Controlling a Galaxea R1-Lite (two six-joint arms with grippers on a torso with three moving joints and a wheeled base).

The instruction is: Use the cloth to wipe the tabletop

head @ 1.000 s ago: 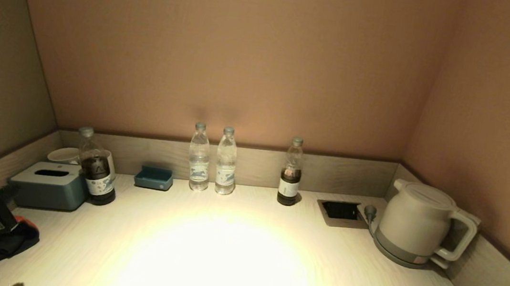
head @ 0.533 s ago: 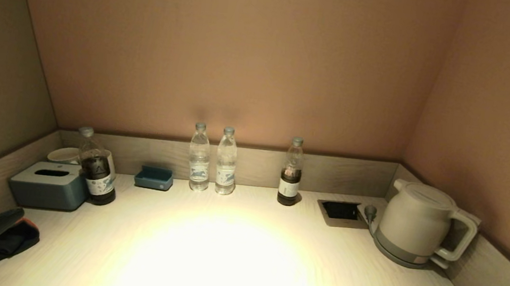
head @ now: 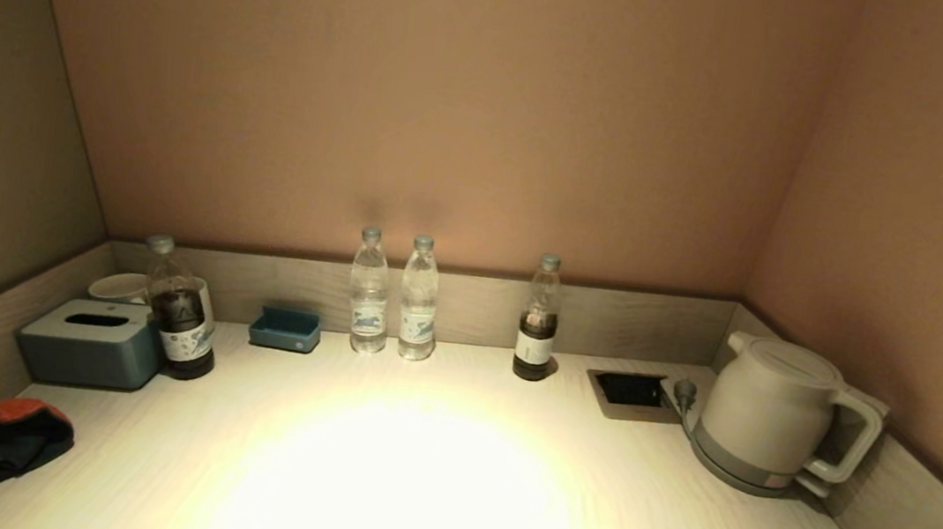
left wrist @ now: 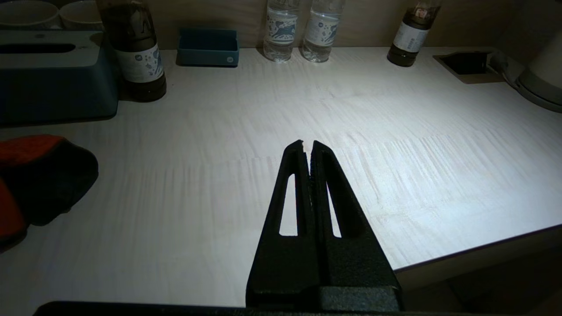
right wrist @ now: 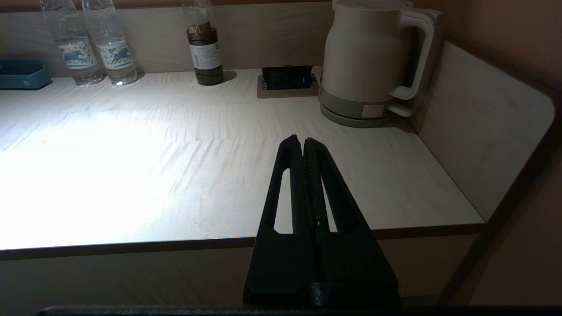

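Cloth lies bunched at near-left bench corner, free of our grip. Our left claw, pinched closed and empty, hangs beside it, near edge. Right claw closed, empty, parked off the near-right edge.

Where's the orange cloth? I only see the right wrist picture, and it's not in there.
Observer: The cloth lies at the tabletop's near left corner, in front of the blue-grey tissue box.
Operator: Is a gripper holding it?
Observer: No. The left gripper is shut and empty, over bare tabletop beside the cloth.
Operator: What's behind the tissue box?
Observer: Two white cups, against the back rim.
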